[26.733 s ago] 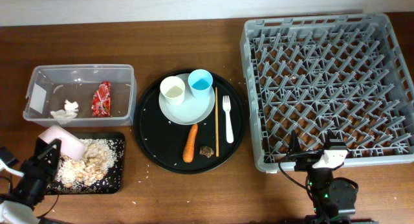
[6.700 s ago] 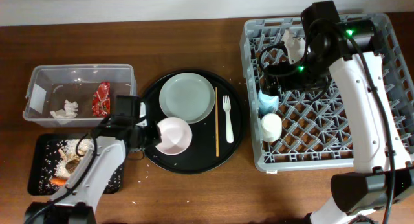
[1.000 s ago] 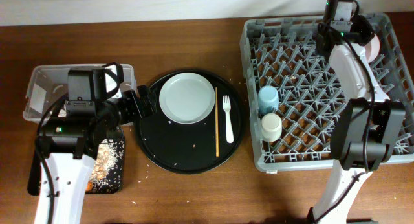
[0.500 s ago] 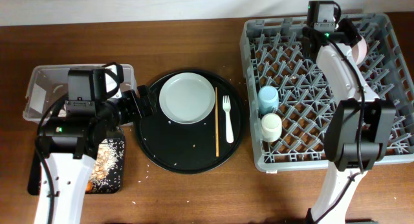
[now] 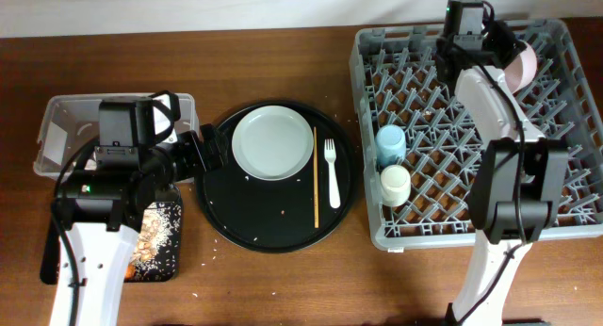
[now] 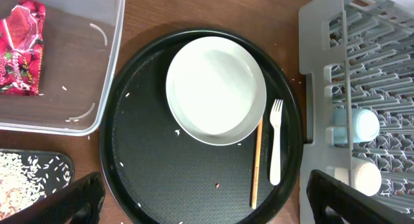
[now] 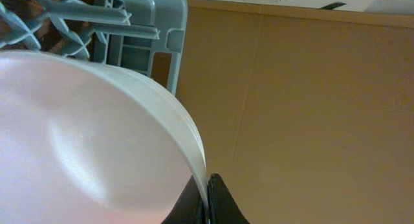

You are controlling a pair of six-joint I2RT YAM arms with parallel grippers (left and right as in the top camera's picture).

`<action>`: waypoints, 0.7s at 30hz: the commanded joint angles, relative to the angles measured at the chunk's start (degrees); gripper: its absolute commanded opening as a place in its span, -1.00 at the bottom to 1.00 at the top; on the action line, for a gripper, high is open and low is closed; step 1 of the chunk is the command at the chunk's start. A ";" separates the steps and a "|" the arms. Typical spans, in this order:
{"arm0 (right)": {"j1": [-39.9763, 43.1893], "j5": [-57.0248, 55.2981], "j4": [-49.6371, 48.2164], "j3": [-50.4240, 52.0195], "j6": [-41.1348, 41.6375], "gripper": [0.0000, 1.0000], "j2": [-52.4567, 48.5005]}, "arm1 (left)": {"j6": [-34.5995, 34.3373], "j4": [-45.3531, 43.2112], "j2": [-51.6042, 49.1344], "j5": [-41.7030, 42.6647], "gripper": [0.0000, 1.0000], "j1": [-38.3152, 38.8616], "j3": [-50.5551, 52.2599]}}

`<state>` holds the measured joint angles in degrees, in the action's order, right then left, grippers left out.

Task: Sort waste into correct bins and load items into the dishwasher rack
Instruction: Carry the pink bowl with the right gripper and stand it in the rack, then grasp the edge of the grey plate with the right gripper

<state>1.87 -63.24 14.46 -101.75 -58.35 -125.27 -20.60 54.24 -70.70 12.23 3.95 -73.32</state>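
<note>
Small pale pink bowl [image 5: 523,64]: held on edge rather than flat, over the far right part of the dishwasher rack [image 5: 565,199]. Its rim line runs slantwise from far-right to near-left in the overhead view. Which way the hollow faces cannot be told.
Right gripper [image 7: 206,193]: fingers pinched together on the bowl's rim.
Light blue cup [image 5: 389,142] and cream cup [image 5: 396,184]: among the pegs by the rack's left wall, the blue one farther back, close together.
Pale round plate [image 5: 273,142]: flat on the far half of the round black tray [image 5: 236,222].
Thin wooden stick [image 5: 316,180]: just right of the plate, long axis far to near.
White plastic fork [image 5: 332,173]: right of and parallel to the stick, tines toward the far edge.
Left gripper [image 5: 207,150]: fingers wide apart, holding nothing, above the tray's left rim.
Clear tub [image 6: 97,114]: holds the red snack wrapper [image 6: 22,46].
Shallow black tray [image 6: 61,160]: holds rice scraps [image 6: 22,179].
</note>
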 commanded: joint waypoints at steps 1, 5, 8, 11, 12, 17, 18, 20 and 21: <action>-0.59 -2.40 0.02 0.87 0.26 -0.92 -1.79 | 0.50 -0.07 0.55 0.46 0.98 -0.33 -1.09; -3.02 -2.58 2.12 0.87 3.34 -0.92 -1.79 | 0.50 -0.07 0.55 0.46 0.98 -0.33 -1.09; -4.04 -3.37 5.11 0.87 6.45 -0.48 -1.79 | 0.50 -0.07 0.55 0.46 0.98 -0.33 -1.09; -5.38 -3.45 10.21 0.87 11.32 -0.06 -1.79 | 0.50 -0.07 0.55 0.46 0.98 -0.33 -1.09; -6.34 -3.45 10.25 0.87 11.32 0.08 -1.73 | 0.50 -0.07 0.55 0.46 0.98 -0.33 -1.09; -11.69 -3.39 10.23 0.87 11.32 0.63 0.76 | 0.50 -0.07 0.55 0.46 0.98 -0.33 -1.09; -12.35 -3.21 10.23 0.87 11.32 0.63 1.70 | 0.50 -0.07 0.55 0.46 0.98 -0.33 -1.09; -13.07 -1.44 10.25 0.85 16.28 0.71 5.62 | 0.50 -0.07 0.55 0.46 0.98 -0.33 -1.09; -12.98 -0.33 10.27 0.85 17.88 0.71 8.00 | 0.50 -0.07 0.55 0.46 0.98 -0.33 -1.09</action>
<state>-10.72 -65.01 24.99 -101.01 -45.63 -125.14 -20.60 54.24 -70.70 12.25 3.95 -73.32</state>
